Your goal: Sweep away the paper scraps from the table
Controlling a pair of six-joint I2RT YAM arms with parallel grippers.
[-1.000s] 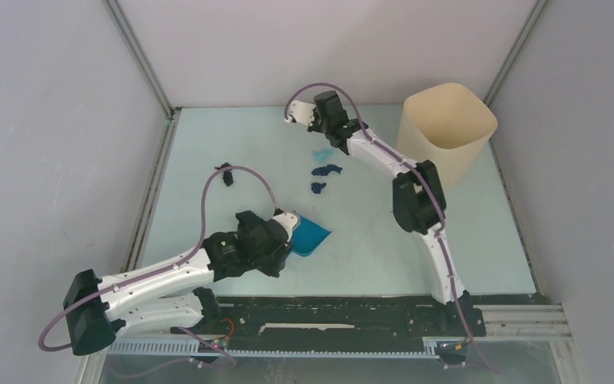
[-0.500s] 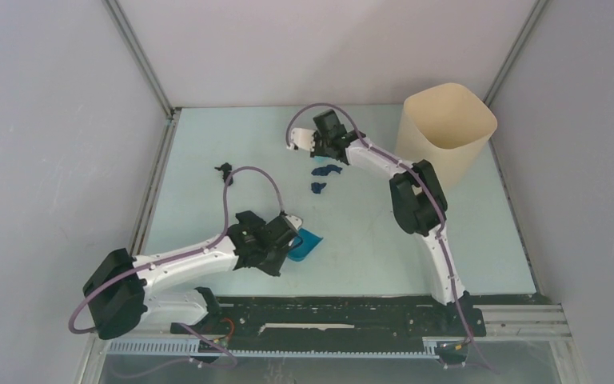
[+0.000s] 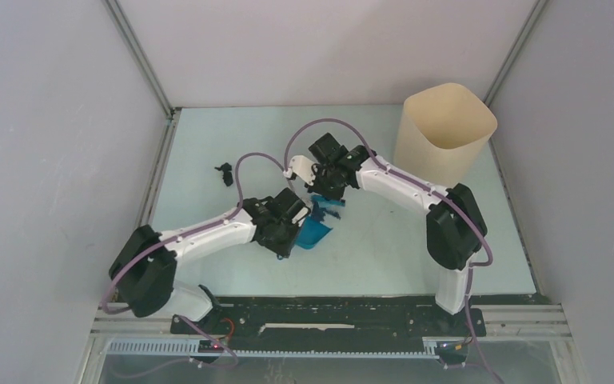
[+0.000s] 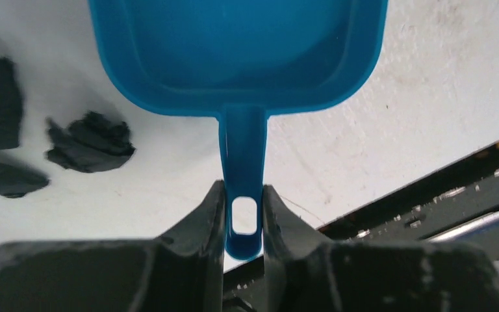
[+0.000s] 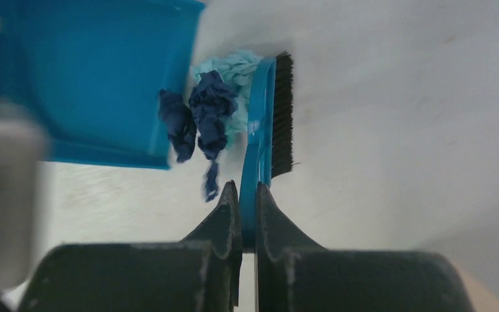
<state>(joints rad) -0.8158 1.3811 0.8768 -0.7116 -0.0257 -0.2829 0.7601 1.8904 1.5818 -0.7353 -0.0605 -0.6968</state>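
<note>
On the pale green bench (image 3: pixel 208 136), one black scrap (image 3: pixel 224 172) is seen toward 10 o'clock from the centre, well apart from everything else. Near the middle, the left end effector (image 4: pixel 243 190) is clamped on the handle of a blue dustpan (image 4: pixel 240 45); its two fingers are pressed against either side of the handle at the hanging hole. In the overhead view the pan is extended from this end effector toward 3 o'clock and is laid on the bench. In the left wrist view a dark crumpled piece (image 4: pixel 91 143) is found on the bench at 8 o'clock of the pan, outside it, and further dark shapes are cut off by the frame edge, so what they are cannot be told.

The main heap of paper scraps (image 3: pixel 325 206) is gathered at 1 o'clock of the pan, between the pan and a small blue brush (image 5: pixel 276 110). In the right wrist view two navy scraps (image 5: pixel 211 117) are pressed together at the pan's corner, one of them overlapping its edge. A light blue scrap (image 5: pixel 234 68) is wedged behind them, touching the brush's blue back. The bristles are turned toward 3 o'clock in that view, away from the heap. The right end effector (image 5: pixel 247 190) is closed tight on the brush handle.

At 2 o'clock, a tall beige bin (image 3: pixel 444 132) is stood upright at the bench's far corner, well apart from the heap.
</note>
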